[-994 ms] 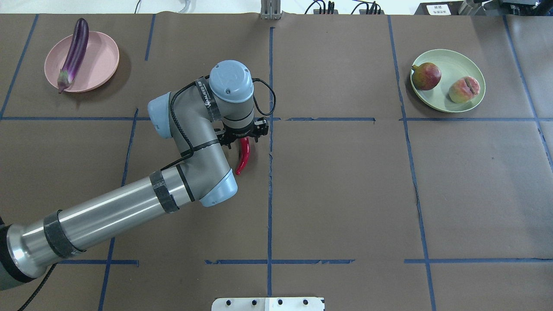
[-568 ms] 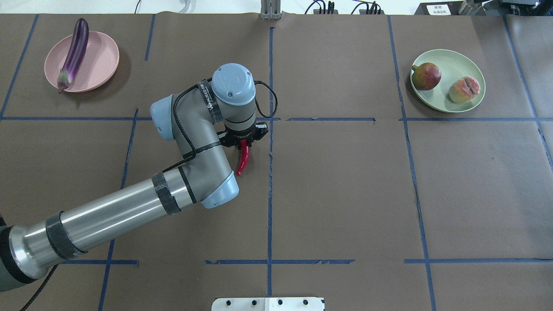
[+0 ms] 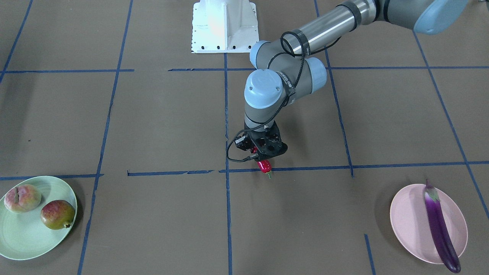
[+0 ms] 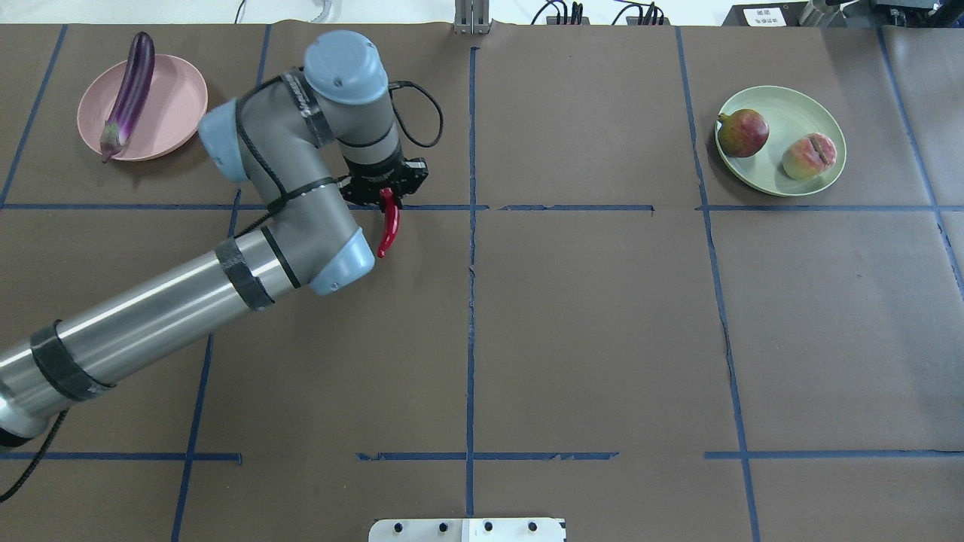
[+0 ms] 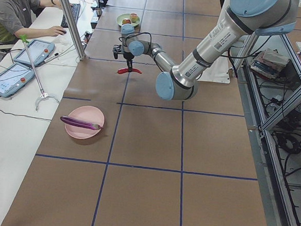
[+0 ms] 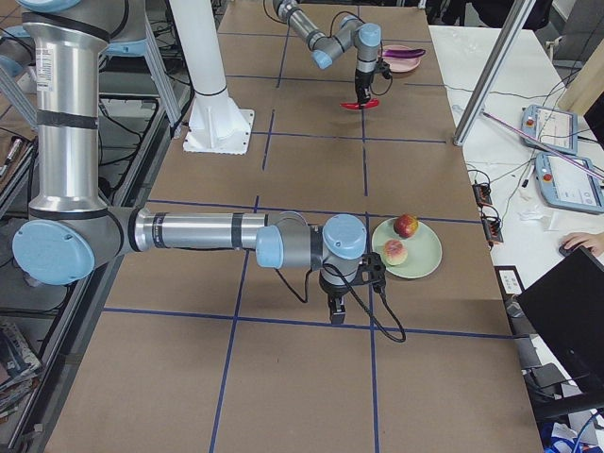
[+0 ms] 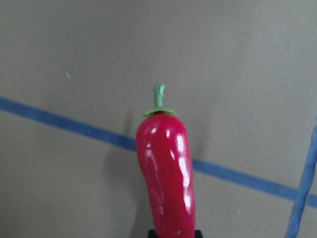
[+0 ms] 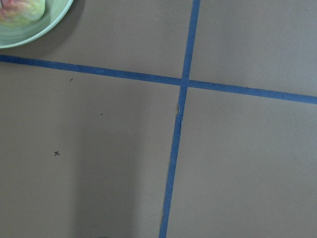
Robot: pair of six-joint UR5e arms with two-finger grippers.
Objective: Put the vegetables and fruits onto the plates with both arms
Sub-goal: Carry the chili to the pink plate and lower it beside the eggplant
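Observation:
My left gripper (image 4: 385,193) is shut on the red chili pepper (image 4: 388,229) and holds it above the table, right of the pink plate (image 4: 177,105). The chili also shows in the front view (image 3: 264,166) and in the left wrist view (image 7: 166,168), green stem pointing away. The purple eggplant (image 4: 129,94) lies across the pink plate. The pomegranate (image 4: 744,132) and the peach (image 4: 809,156) sit on the green plate (image 4: 798,105). My right gripper (image 6: 335,316) shows only in the exterior right view, beside the green plate; I cannot tell whether it is open.
Blue tape lines divide the brown table cover. The white base block (image 3: 223,26) stands at the robot's edge. An operator (image 5: 12,15) and tablets (image 5: 8,80) are at a side desk beyond the far edge.
My left arm has moved with the chili toward the far left, closer to the pink plate. The eggplant, peach and pomegranate have not moved.

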